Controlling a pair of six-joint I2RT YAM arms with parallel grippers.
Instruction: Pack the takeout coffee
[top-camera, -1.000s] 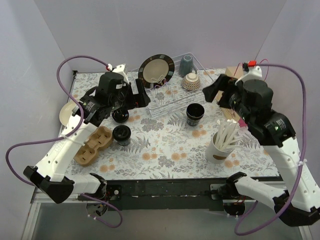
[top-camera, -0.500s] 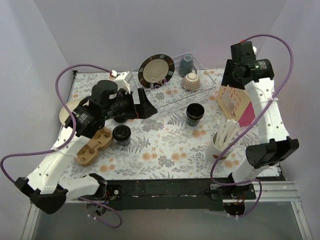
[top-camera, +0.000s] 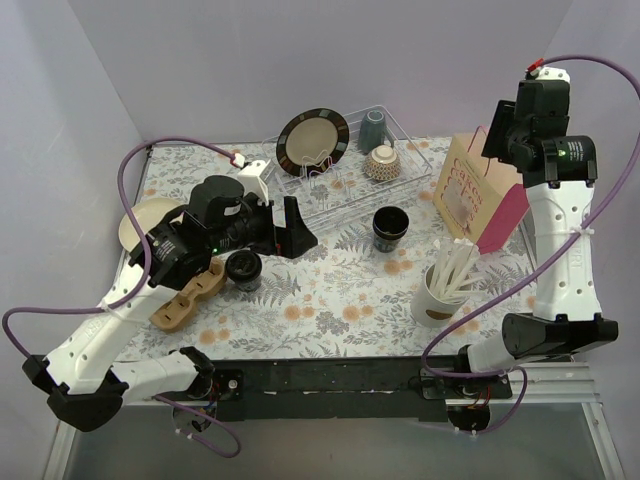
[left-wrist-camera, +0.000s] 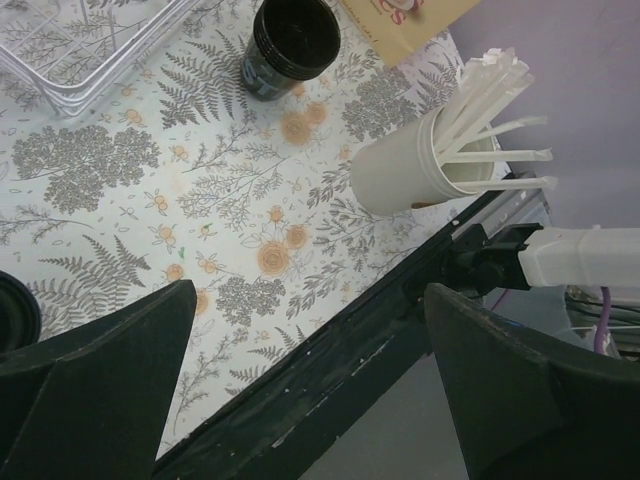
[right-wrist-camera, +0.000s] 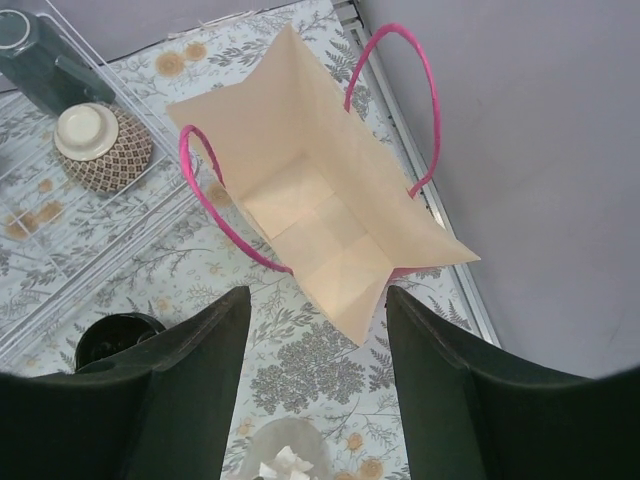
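An open black cup (top-camera: 390, 228) stands mid-table; it also shows in the left wrist view (left-wrist-camera: 290, 45) and the right wrist view (right-wrist-camera: 115, 335). A lidded black cup (top-camera: 243, 268) stands beside the cardboard cup carrier (top-camera: 185, 293); its edge shows in the left wrist view (left-wrist-camera: 12, 312). My left gripper (top-camera: 297, 228) is open and empty, held above the table between the two cups (left-wrist-camera: 310, 400). My right gripper (top-camera: 498, 130) is open and empty, high above the open paper bag (top-camera: 480, 195) with pink handles (right-wrist-camera: 320, 215). The bag is empty inside.
A white cup of stirrers (top-camera: 440, 290) stands at the front right. A clear dish rack (top-camera: 345, 185) at the back holds a dark plate (top-camera: 312, 140), a grey-blue mug (top-camera: 372, 130) and a patterned bowl (top-camera: 382, 162). A cream plate (top-camera: 140, 222) lies at the left edge.
My right arm has swung to the back right, above the bag, which now shows whole. My left gripper has moved toward the front and slightly right.
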